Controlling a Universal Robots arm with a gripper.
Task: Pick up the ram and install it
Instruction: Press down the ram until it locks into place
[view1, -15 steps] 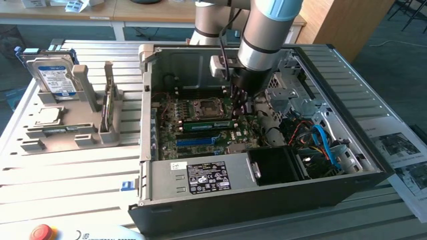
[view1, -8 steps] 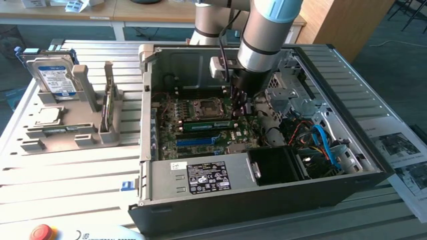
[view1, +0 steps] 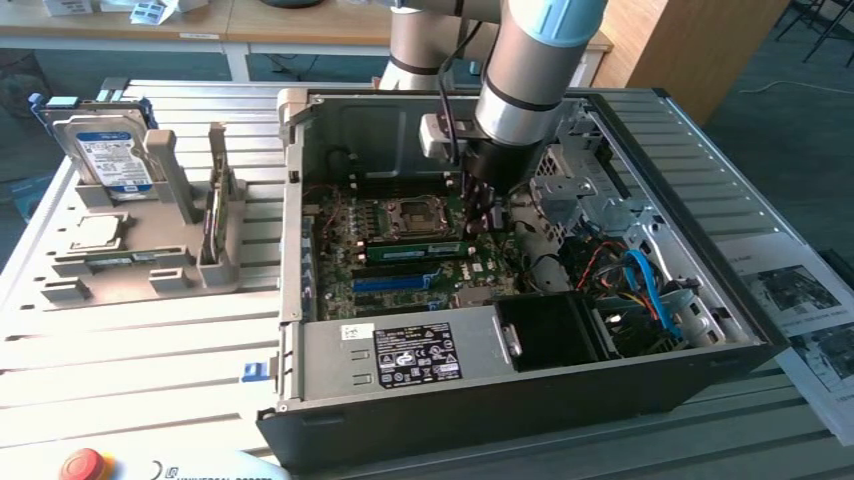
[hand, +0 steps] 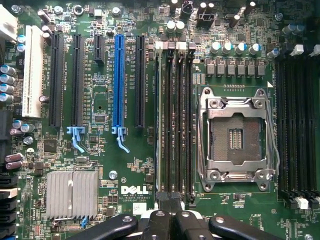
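The ram (view1: 414, 250) is a long green stick standing on edge in a memory slot of the motherboard (view1: 400, 285), beside the empty processor socket (view1: 407, 213). My gripper (view1: 478, 222) hangs inside the open computer case, over the end of the ram at the exterior view's right, with its fingers shut. In the wrist view the black fingertips (hand: 159, 220) meet with nothing visible between them, right over the row of memory slots (hand: 172, 120). There the ram is edge-on and hard to tell from the slots. Whether the fingertips touch it I cannot tell.
The case wall (view1: 287, 200) and the drive cage (view1: 587, 190) hem the arm in. Cables (view1: 641, 280) and a black fan duct (view1: 554, 330) lie toward the exterior view's right. Outside on the table, a grey holder (view1: 174, 260) carries a hard drive (view1: 107, 150), a processor chip (view1: 96, 232) and a thin upright stick (view1: 216, 190).
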